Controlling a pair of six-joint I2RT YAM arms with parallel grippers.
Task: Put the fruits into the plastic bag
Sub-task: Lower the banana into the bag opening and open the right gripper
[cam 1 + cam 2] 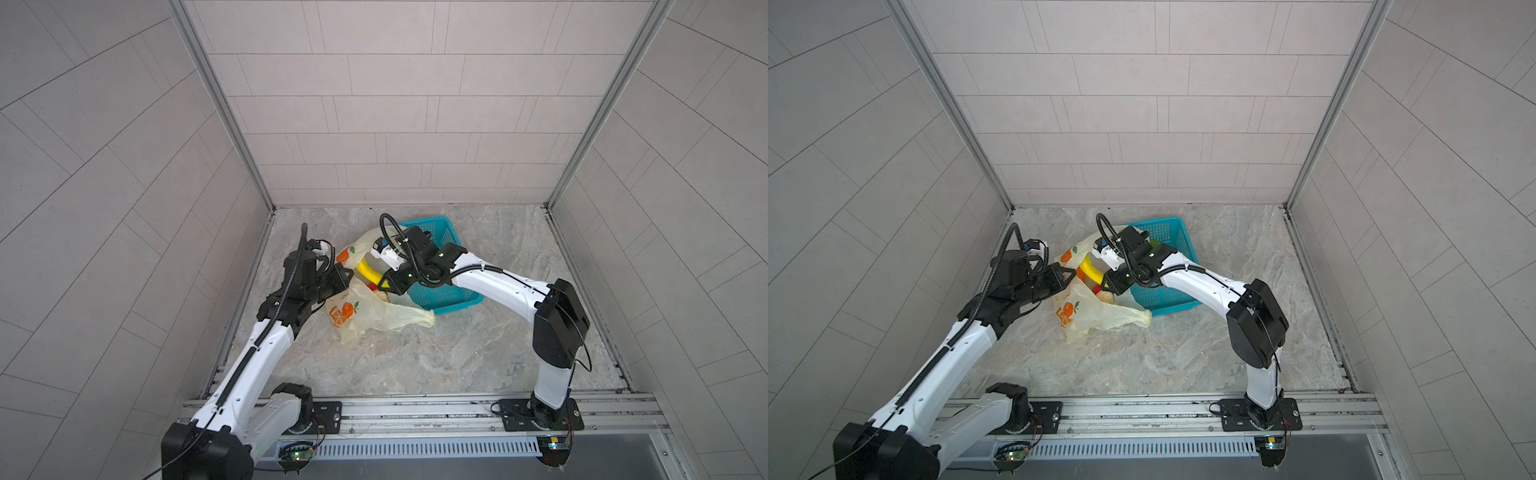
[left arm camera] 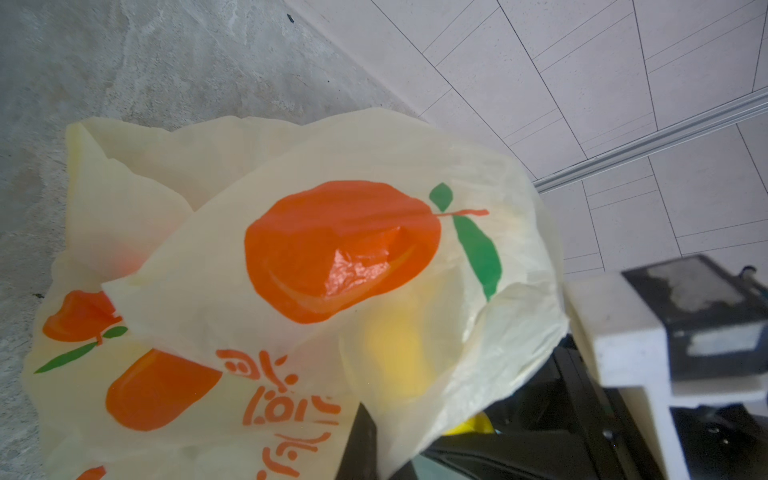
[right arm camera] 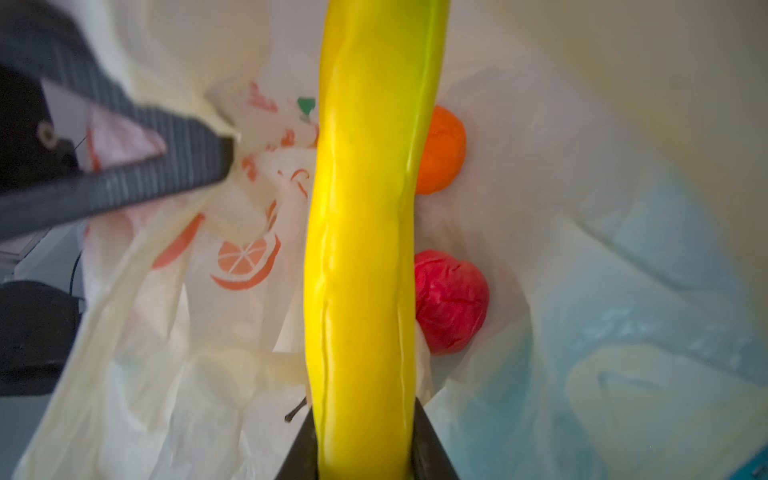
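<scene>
The plastic bag (image 1: pixel 374 313) (image 1: pixel 1096 311) lies crumpled on the marble floor with its mouth held up. My left gripper (image 1: pixel 347 276) (image 1: pixel 1069 274) is shut on the bag's rim, and its ribbed fingers (image 3: pixel 166 166) pinch the film. My right gripper (image 3: pixel 363 409) (image 1: pixel 384 284) is shut on one end of the yellow banana (image 3: pixel 365 249) (image 1: pixel 369 270) (image 1: pixel 1090 268), which hangs over the open mouth. Inside the bag lie an orange fruit (image 3: pixel 442 149) and a red fruit (image 3: pixel 453 299) (image 1: pixel 372 286). In the left wrist view the printed bag (image 2: pixel 291 249) covers about half the frame.
A teal perforated basket (image 1: pixel 444 299) (image 1: pixel 1167 299) stands to the right of the bag, under the right arm. A patch of green (image 1: pixel 1154 244) shows inside it beside the right wrist. Tiled walls close in the back and both sides. An aluminium rail (image 1: pixel 415 409) runs along the front.
</scene>
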